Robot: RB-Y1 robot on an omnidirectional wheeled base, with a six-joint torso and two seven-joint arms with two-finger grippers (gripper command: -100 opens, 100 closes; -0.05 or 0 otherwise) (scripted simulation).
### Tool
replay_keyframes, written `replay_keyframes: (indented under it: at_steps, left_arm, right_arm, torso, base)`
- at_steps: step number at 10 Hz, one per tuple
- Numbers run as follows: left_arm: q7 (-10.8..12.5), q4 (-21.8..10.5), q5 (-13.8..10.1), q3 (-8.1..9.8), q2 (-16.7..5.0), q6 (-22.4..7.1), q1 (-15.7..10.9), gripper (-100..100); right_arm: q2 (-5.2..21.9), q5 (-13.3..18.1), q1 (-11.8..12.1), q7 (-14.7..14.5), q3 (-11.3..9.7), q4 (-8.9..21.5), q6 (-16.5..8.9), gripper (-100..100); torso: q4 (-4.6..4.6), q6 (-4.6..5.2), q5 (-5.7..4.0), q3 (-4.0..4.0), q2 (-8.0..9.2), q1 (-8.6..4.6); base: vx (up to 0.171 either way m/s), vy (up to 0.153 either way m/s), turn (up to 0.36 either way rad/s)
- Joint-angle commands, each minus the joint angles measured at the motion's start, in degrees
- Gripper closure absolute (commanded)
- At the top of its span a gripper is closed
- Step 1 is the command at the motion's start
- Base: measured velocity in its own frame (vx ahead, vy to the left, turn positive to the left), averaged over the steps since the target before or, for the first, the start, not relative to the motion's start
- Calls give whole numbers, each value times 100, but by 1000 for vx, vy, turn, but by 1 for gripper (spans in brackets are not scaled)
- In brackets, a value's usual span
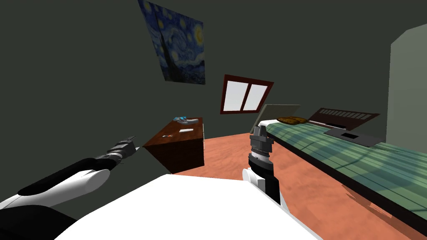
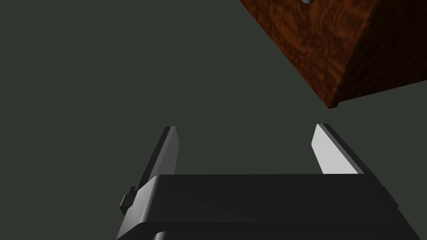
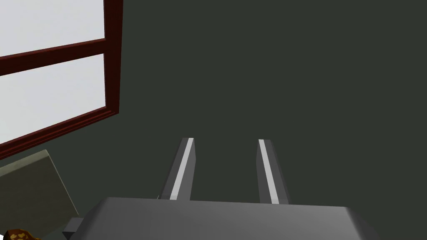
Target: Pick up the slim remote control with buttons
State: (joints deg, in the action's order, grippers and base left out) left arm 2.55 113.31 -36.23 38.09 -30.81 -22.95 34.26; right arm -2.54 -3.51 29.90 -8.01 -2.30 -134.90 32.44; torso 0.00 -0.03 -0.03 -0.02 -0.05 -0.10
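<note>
A bedroom: green-striped bed, wooden nightstand, framed window, Starry Night poster.

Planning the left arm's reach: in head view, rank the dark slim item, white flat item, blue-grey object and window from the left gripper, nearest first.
1. Dark slim item, near end of the cabinet
2. White flat item, mid-top
3. Blue-grey object, far end
4. Window, back wall

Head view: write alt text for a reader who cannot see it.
A brown wooden cabinet with small items on top stands by a dark wall; the left gripper points toward it, the right gripper points up near a green bed.
</note>
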Motion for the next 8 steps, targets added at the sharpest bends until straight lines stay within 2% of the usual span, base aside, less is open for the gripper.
replay_keyframes:
  at_steps: [1,2,3,4,6,7,8]
  left_arm:
    - [-3,-46,-51,33,-50,-174,11,-100]
    - [-47,-156,-229,241,-167,-412,74,-100]
    - [-47,-156,-229,241,-167,-545,74,-100]
    - [-92,-269,-401,446,-280,-736,137,-100]
    - [-92,-269,-401,446,-280,-984,137,-100]
    - [-138,-386,-566,646,-387,-1182,198,-100]
    - [-138,-386,-566,646,-387,-1344,198,-100]
  right_arm:
    - [0,0,0,0,0,0,0,0]
    - [0,0,0,0,0,0,0,0]
    - [0,0,-1,0,0,0,0,0]
    - [0,0,0,0,0,0,0,0]
    - [0,0,0,0,0,0,0,0]
    - [0,0,0,0,0,0,0,0]
    - [0,0,0,0,0,0,0,0]
  torso:
    - [0,0,0,0,0,0]
    - [0,-1,2,1,2,6]
    - [0,4,1,0,-1,3]
    - [0,0,1,0,0,4]
    - [-1,0,1,-3,-4,3]
    - [0,-2,2,0,1,7]
    - [-1,2,1,-2,-3,4]
  base:
    - [11,-20,19]
    - [19,-36,-165]
    - [18,-29,-120]
    - [31,-39,-221]
    - [21,-24,-34]
    - [29,-32,-138]
    - [29,-28,-113]
